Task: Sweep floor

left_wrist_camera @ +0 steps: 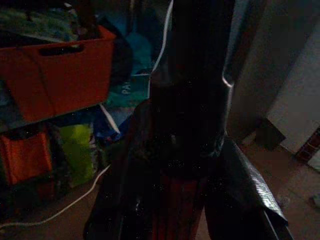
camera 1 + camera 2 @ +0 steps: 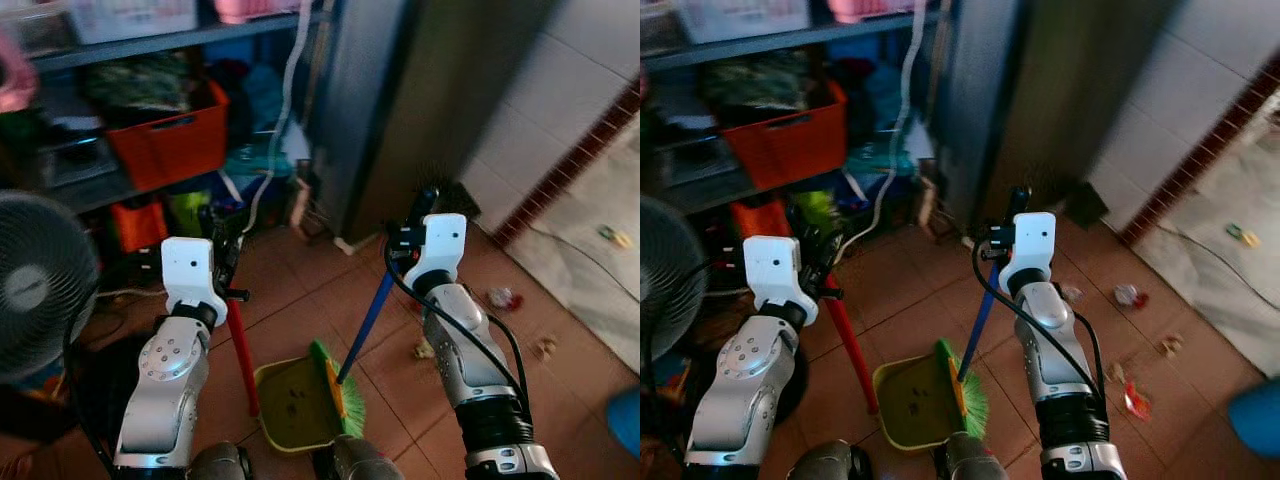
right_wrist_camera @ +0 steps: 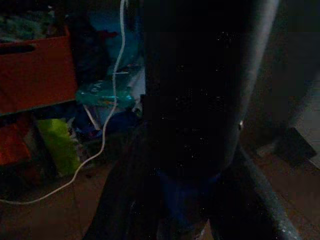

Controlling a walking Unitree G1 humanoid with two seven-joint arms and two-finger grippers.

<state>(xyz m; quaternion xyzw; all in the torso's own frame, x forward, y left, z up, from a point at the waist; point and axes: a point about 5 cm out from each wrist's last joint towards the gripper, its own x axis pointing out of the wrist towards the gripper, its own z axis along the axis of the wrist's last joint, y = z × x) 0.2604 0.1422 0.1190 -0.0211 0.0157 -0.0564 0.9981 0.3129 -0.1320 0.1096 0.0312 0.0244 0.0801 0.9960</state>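
Tiled floor [image 2: 300, 290]; left jaws [image 2: 225, 262] clamped on dustpan handle [image 2: 243, 355], right jaws [image 2: 412, 225] on broom handle [image 2: 366, 322].

- Head pair: looking forward and down from above both arms onto the tiled floor [image 2: 300, 280], dustpan [image 2: 290, 400] near 6 o'clock, shelving [image 2: 790, 40] up at 11 o'clock.
- Right eye view: same scene, shifted slightly sideways.
- Left wrist view: very close, dark, aimed along its fingers [image 1: 245, 185] past a red handle [image 1: 177, 210] toward the orange crate [image 1: 55, 70].
- Right wrist view: equally close, darker, aimed along a blue handle [image 3: 182, 205].
- Shared by all: crate and white cable [image 3: 107, 120].
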